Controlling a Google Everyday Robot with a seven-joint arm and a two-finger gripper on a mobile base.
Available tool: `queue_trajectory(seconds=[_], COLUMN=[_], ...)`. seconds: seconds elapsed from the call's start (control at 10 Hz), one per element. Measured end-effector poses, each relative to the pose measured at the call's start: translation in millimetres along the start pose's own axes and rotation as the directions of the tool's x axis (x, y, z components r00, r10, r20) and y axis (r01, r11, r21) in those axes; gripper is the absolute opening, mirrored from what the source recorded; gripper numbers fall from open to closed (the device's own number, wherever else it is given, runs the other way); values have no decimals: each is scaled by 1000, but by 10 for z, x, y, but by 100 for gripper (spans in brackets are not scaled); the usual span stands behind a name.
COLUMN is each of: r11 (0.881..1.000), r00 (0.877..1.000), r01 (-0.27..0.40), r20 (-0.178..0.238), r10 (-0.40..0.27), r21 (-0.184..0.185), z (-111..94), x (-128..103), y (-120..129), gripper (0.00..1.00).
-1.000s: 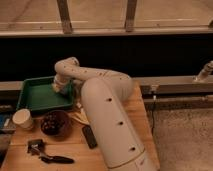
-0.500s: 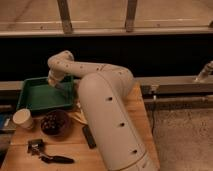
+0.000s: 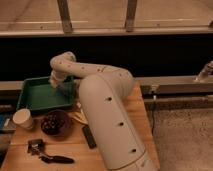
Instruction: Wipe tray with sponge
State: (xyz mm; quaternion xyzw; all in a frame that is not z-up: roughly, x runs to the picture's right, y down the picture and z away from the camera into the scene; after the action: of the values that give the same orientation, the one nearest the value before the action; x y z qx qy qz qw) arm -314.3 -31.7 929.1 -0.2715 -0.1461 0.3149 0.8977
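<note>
**Gripper (image 3: 55, 89) above the green tray (image 3: 34, 97)**

The tray is shallow and rectangular, with a raised rim. It lies at the far left of the wooden table (image 3: 137, 112), behind the dark bowl (image 3: 54, 123) and the white cup (image 3: 22, 119). The gripper reaches down over the right half of the tray, clear of its floor. I cannot tell if it is clenched or released, and the sponge is hidden from me.
</note>
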Motion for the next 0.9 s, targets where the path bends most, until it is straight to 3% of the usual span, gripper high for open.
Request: queue_trajectory(seconds=[0.5, 0.9], r11=[1000, 998], r00=[1000, 998], r01=[12, 52], r20=[-28, -38], r10=[-12, -54], r21=[-13, -40], z=[137, 307], x=[-75, -270], y=[-14, 21], gripper=[0, 0])
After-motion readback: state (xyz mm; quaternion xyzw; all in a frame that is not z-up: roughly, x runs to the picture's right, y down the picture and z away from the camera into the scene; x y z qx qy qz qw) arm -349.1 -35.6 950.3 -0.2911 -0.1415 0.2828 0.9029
